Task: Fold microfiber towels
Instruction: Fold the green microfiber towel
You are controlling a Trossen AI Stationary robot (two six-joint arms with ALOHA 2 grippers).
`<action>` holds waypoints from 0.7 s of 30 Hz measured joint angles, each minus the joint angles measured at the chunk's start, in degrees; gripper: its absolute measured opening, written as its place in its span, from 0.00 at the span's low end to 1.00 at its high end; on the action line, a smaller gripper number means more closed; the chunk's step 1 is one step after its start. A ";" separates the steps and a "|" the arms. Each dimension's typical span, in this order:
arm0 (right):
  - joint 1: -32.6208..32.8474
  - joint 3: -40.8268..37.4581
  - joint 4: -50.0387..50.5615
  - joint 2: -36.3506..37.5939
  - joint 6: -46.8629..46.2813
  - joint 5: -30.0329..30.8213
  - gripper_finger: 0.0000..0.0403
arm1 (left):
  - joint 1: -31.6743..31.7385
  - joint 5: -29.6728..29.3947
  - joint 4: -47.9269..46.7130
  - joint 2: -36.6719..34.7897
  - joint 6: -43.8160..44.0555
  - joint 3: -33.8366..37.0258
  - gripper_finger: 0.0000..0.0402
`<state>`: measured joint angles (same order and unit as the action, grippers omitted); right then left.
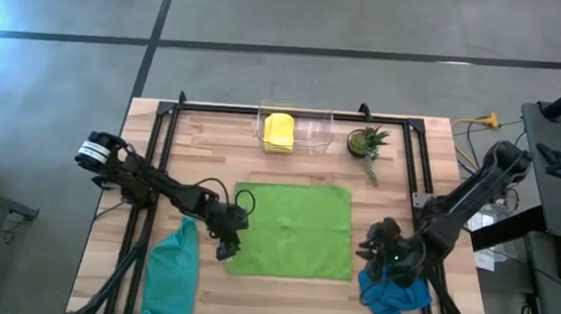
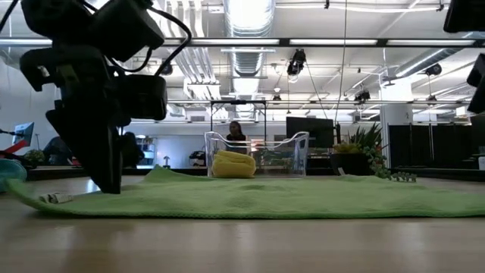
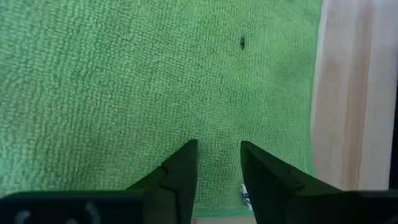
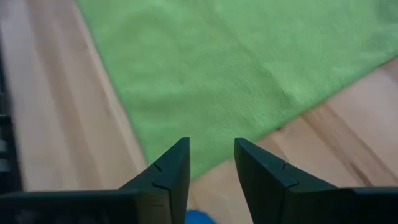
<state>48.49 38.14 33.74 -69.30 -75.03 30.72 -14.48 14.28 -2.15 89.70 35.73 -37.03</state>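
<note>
Left gripper (image 1: 227, 247) is seen at the lower-left corner of the green towel (image 1: 293, 229), fingers parted by a narrow gap with cloth between them; an actual pinch can't be confirmed. Right gripper (image 1: 381, 253) is placed just off the lower-right corner, jaws partly open, nothing held. Towel is spread flat at frame centre. It's judged light, soft and floppy, best taken at corners. Teal towel (image 1: 173, 273) lies lower left, blue towel (image 1: 395, 296) lower right, yellow towel (image 1: 278, 130) in the clear bin (image 1: 314, 132) at top.

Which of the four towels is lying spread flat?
The green towel, open at the table's middle. The yellow one sits in the clear bin; the teal and blue lie crumpled.
</note>
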 joint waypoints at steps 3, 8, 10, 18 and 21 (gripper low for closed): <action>-0.18 0.11 -1.10 -2.78 2.43 -0.52 0.30 | 0.07 -0.02 -1.61 -2.02 0.21 -0.70 0.27; -2.35 3.78 -1.75 -5.86 21.39 0.70 0.29 | 0.11 -0.99 -1.43 -7.43 0.20 -1.62 0.27; -3.92 5.99 -1.45 -6.75 27.19 1.73 0.28 | 0.11 -1.04 -1.29 -9.86 0.09 -1.62 0.27; -10.18 12.14 1.07 -7.55 36.94 -7.33 0.26 | -0.93 8.99 -6.65 -19.16 -1.86 -0.88 0.27; -9.66 13.49 2.96 -7.28 41.03 -7.53 0.27 | -3.99 10.29 -13.55 -22.00 -2.22 -1.46 0.27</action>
<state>38.83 51.63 36.70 -76.58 -34.01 23.19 -18.47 24.57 -15.70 67.70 33.52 -38.50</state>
